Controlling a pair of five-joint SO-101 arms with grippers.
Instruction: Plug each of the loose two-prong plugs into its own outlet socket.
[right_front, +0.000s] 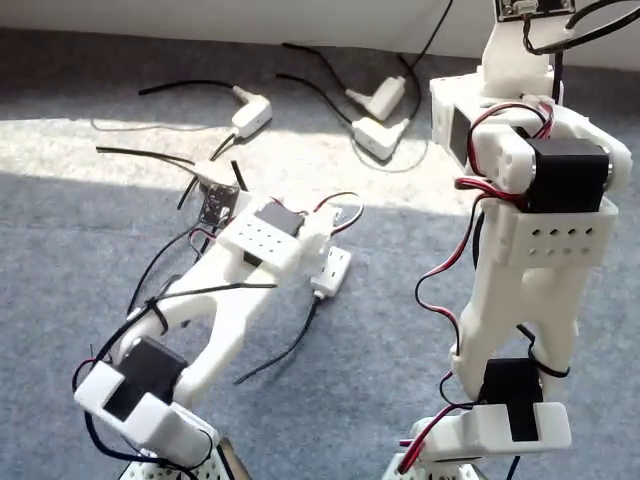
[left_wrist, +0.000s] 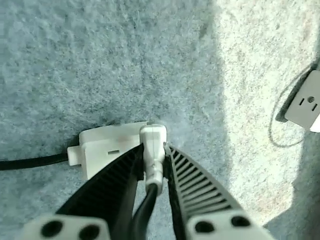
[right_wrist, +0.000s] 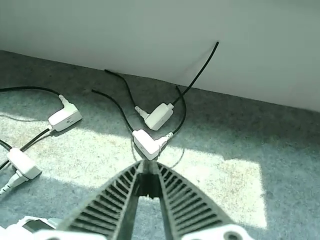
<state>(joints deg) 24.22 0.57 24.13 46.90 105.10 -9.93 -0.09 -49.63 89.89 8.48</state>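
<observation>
Left gripper: pinching white two-prong plug, lower centre, just beside white plastic outlet socket.
Right gripper: pressed together, lower centre.

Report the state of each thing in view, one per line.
left gripper: jaws shut on plug.
plug: pressed against near socket; seating unclear.
near socket: plug at its edge, not visibly seated.
far socket: empty, slots showing.
right gripper: jaws shut, holding nothing.
</observation>
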